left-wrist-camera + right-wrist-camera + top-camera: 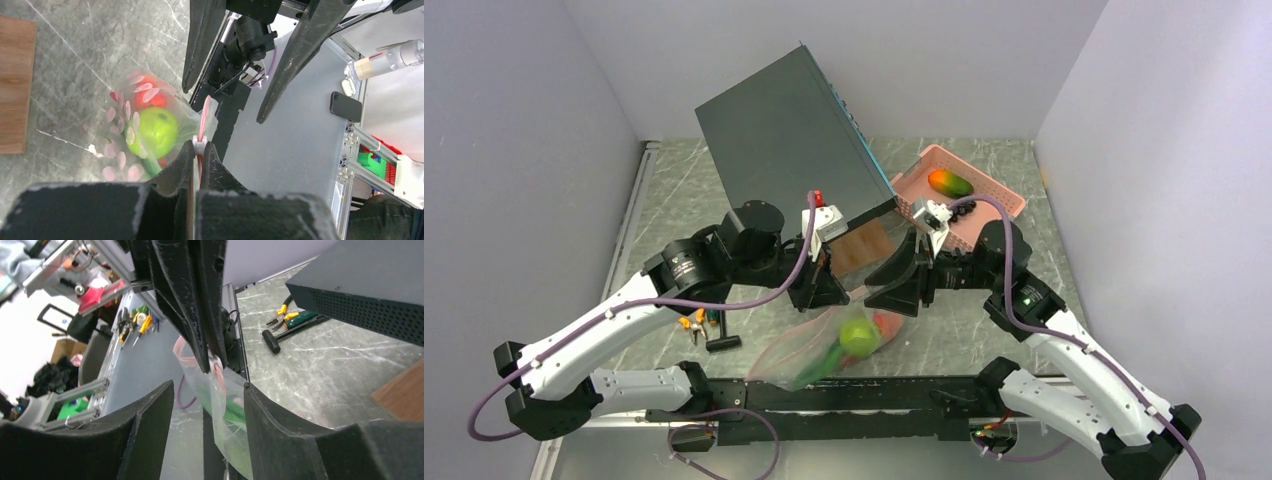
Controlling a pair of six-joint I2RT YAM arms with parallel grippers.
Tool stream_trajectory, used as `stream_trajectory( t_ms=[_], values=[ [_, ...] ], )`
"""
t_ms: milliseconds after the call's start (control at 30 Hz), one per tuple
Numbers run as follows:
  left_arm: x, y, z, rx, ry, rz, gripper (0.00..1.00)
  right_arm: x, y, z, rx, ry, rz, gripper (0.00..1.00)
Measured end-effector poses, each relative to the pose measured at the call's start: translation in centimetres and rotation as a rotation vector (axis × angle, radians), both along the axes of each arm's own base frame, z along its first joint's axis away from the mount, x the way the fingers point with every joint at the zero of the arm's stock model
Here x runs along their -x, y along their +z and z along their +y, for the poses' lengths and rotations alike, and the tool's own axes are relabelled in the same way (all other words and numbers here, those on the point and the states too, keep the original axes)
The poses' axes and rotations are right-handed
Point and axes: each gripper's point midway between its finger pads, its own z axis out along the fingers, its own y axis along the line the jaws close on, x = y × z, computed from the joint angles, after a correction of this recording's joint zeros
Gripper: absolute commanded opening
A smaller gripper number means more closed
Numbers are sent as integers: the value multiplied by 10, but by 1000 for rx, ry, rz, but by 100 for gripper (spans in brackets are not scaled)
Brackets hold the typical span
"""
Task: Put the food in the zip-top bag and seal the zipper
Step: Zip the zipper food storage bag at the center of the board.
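Even bright light, blurred foregrounds

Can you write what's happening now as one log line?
left end effector: shut on zipper | right end effector: open around zip-top bag | in bag: lime-green fruit | in basket: mango

Clear pink-dotted bag (121, 131), lime-green fruit (157, 131), pink basket (911, 171), orange-green mango (950, 183)

You'll find the bag (819, 352) at the near middle of the table (964, 335), its mouth up between the left hand (829, 298) and right hand (894, 298), with the round fruit (859, 335) inside. Hand tools (702, 325) lie to its left. At far right, the basket (989, 175) holds the mango (950, 183) and grapes (961, 210). A box (784, 130) leans at far centre over a board (872, 245).
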Motion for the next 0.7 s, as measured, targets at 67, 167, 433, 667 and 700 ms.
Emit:
stream_trajectory(
  t_ms=[67, 167, 433, 667, 700],
  values=[
    [1, -2, 0, -5, -2, 7, 0, 2, 3, 1, 15, 38, -32, 55],
    [2, -4, 1, -9, -6, 13, 0, 4, 0, 5, 37, 91, -51, 51],
    [3, -5, 0, -9, -12, 18, 0, 8, -15, 14, 62, 222, -9, 15],
    [5, -6, 1, -8, -24, 25, 0, 7, -15, 18, 50, 261, 10, 11],
    [5, -6, 1, -8, -23, 27, 0, 7, -15, 19, 48, 266, 10, 1]
  ],
)
